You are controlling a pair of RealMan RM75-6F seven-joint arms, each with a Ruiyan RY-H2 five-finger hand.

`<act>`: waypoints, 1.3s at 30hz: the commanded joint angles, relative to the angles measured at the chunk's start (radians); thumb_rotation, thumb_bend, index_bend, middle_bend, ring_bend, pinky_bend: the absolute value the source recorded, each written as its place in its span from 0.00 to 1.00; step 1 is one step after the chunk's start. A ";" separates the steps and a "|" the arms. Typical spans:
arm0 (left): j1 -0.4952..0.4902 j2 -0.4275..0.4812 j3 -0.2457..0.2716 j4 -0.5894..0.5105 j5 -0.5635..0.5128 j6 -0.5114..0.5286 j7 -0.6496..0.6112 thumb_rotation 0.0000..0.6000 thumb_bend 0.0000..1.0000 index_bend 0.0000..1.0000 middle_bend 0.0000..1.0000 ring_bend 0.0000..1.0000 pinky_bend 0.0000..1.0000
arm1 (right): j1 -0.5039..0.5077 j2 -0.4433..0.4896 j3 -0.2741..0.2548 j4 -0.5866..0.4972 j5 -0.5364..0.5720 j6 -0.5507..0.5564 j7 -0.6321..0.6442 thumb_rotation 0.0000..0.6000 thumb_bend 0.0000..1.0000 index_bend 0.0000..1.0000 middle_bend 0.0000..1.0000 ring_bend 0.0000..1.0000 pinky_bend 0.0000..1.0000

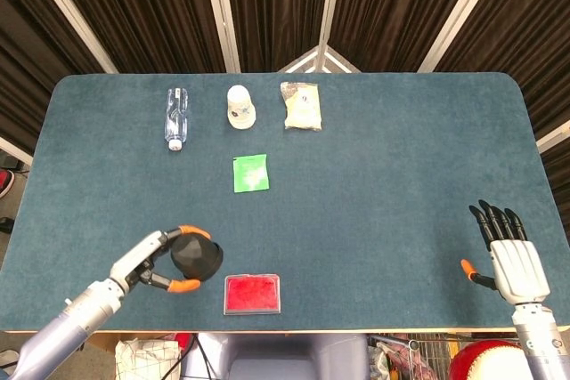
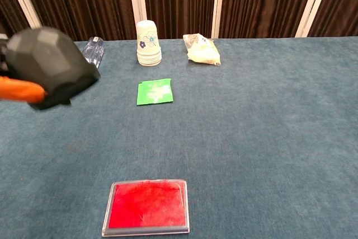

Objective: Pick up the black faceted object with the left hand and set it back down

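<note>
Head view is showing the left hand (image 1: 151, 262) gripping the black faceted object (image 1: 197, 255) above the blue counter (image 1: 374, 175); lowering it level before releasing seems wise.

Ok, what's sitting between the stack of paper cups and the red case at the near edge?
Only the green packet lies between the paper cups and the red case; the remaining stretch is bare table. Head view shows it best.
</note>
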 commanded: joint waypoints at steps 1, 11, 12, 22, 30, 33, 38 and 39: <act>0.018 -0.078 0.024 0.061 0.054 0.215 0.217 1.00 0.56 0.45 0.49 0.13 0.16 | 0.000 0.001 0.000 0.000 -0.001 0.001 0.002 1.00 0.28 0.05 0.02 0.06 0.01; 0.058 -0.345 0.052 0.326 0.254 0.534 0.574 1.00 0.56 0.45 0.50 0.13 0.15 | 0.001 0.005 0.000 -0.009 0.000 0.000 -0.001 1.00 0.29 0.05 0.02 0.06 0.01; 0.057 -0.356 0.053 0.342 0.257 0.540 0.584 1.00 0.56 0.45 0.50 0.13 0.15 | 0.001 0.006 0.000 -0.010 0.000 -0.001 -0.001 1.00 0.29 0.05 0.02 0.06 0.01; 0.026 -0.441 0.067 0.510 0.214 0.516 0.574 1.00 0.56 0.45 0.50 0.13 0.14 | 0.010 0.001 0.005 0.002 0.012 -0.018 0.003 1.00 0.28 0.05 0.02 0.06 0.01; 0.005 -0.473 0.072 0.602 0.183 0.491 0.552 1.00 0.56 0.45 0.48 0.12 0.13 | 0.007 -0.006 0.000 0.010 0.009 -0.016 0.002 1.00 0.29 0.05 0.02 0.06 0.01; -0.005 -0.489 0.073 0.641 0.155 0.467 0.564 1.00 0.56 0.44 0.48 0.12 0.13 | 0.009 -0.007 0.000 0.010 0.009 -0.018 -0.001 1.00 0.29 0.05 0.02 0.06 0.01; -0.023 -0.511 0.068 0.688 0.085 0.401 0.541 1.00 0.56 0.44 0.47 0.12 0.12 | 0.004 -0.004 -0.005 0.002 0.005 -0.013 -0.007 1.00 0.28 0.05 0.02 0.06 0.01; -0.025 -0.516 0.068 0.699 0.076 0.393 0.539 1.00 0.56 0.44 0.47 0.12 0.12 | 0.003 -0.004 -0.005 0.002 0.006 -0.012 -0.007 1.00 0.29 0.05 0.02 0.06 0.01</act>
